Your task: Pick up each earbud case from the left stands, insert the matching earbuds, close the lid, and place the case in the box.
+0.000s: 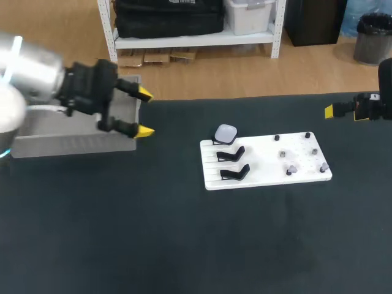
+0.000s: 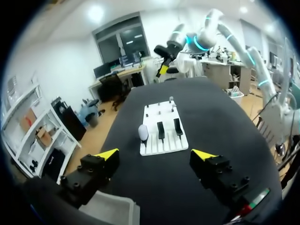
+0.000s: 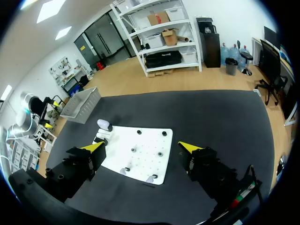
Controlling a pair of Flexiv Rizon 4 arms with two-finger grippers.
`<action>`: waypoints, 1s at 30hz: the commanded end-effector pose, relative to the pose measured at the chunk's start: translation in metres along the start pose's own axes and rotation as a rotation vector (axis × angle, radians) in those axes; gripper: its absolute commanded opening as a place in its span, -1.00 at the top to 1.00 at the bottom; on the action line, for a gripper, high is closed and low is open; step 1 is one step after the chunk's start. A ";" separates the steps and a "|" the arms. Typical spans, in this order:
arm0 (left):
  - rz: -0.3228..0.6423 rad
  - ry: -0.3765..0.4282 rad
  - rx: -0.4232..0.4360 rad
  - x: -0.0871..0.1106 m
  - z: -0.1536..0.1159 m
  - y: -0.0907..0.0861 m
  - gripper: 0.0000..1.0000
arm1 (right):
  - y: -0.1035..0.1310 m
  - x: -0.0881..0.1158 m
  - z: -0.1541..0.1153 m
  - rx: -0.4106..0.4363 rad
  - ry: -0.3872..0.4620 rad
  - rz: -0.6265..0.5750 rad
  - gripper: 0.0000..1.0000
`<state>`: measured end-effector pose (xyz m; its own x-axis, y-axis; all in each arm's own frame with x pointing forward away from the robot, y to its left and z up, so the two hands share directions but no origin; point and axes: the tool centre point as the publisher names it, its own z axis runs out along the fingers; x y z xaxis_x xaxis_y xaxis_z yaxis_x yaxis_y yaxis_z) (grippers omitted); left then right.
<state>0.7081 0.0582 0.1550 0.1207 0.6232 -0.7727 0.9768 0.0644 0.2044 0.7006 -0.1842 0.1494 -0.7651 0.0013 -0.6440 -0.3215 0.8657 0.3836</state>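
A white board (image 1: 263,177) lies right of the table's middle. A pale earbud case (image 1: 225,133) rests on the rearmost of three black stands; the other two stands (image 1: 233,163) are bare. Small earbuds (image 1: 291,169) sit on pegs on the board's right half. My left gripper (image 1: 145,113) hangs open above the table beside the grey box (image 1: 73,146), well left of the board. In the left wrist view the case (image 2: 143,133) lies far ahead of the open gripper (image 2: 155,154). My right gripper (image 1: 331,111) hovers behind the board's right end; its wrist view shows the gripper (image 3: 141,146) open above the board (image 3: 145,164).
The grey box (image 3: 82,104) stands at the table's back left edge. Dark table surface stretches in front of the board and between the board and the box.
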 end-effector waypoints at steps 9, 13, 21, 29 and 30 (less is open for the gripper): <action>-0.068 0.056 0.012 -0.002 0.069 0.010 -1.00 | 0.000 0.000 0.000 0.000 0.001 0.000 -1.00; -0.068 0.056 0.012 -0.002 0.069 0.010 -1.00 | 0.000 0.000 0.000 0.000 0.001 0.000 -1.00; -0.156 0.002 0.005 0.000 0.086 0.008 -1.00 | 0.000 0.000 0.000 0.000 0.001 0.000 -1.00; -0.303 -0.060 0.050 -0.003 0.116 0.013 -1.00 | 0.000 0.000 0.000 0.000 0.001 0.000 -1.00; -0.295 -0.058 0.047 -0.003 0.116 0.014 -1.00 | 0.000 0.000 0.000 0.000 0.001 0.000 -1.00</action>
<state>0.7303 -0.0281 0.0950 -0.1655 0.5344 -0.8288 0.9750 0.2152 -0.0559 0.7006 -0.1842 0.1494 -0.7651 0.0013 -0.6439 -0.3214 0.8658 0.3836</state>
